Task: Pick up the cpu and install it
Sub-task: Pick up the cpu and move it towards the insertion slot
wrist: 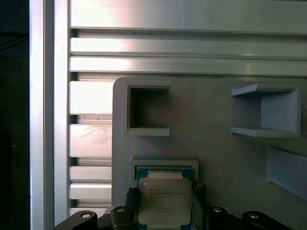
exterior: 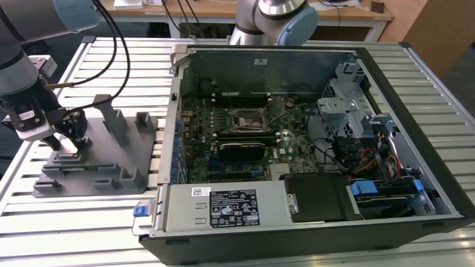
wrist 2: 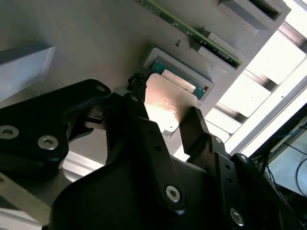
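The cpu (wrist: 164,203) sits in a pocket near the fixture's (exterior: 104,167) edge at the exterior view's left, on the slatted table (exterior: 74,222). The arm points the gripper (exterior: 67,147) straight down, its fingers (wrist 2: 194,127) part open around the cpu's opposite sides, not gripping it.

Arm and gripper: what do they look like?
The arm is grey tube sections with light-blue joint caps and black cables looped alongside. The gripper is black, with jointed linkage fingers held by silver hex screws.
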`<state>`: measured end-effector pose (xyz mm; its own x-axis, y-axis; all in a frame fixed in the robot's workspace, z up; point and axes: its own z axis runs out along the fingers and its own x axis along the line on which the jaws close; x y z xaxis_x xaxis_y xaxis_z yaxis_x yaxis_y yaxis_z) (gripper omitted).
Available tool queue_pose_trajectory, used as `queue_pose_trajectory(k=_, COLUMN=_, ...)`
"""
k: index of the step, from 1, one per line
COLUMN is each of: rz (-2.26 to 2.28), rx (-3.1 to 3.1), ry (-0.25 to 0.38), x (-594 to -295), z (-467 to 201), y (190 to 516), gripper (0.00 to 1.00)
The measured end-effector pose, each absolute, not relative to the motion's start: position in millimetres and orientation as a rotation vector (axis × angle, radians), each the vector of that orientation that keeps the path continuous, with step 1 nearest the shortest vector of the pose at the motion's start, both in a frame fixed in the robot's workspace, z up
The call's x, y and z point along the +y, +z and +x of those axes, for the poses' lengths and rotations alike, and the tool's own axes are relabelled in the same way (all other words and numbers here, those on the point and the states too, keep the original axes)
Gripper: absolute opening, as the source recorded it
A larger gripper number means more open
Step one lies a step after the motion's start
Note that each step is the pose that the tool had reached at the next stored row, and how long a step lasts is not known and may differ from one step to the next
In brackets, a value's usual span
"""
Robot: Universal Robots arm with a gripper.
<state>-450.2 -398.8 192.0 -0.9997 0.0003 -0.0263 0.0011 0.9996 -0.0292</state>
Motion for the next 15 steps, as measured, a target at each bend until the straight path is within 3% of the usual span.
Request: queue_pose_trajectory(k=15, rz=0.001, rx=3.115, ry=-0.045, x=-398.8, z=-450.3, y=195.6, gripper=0.53)
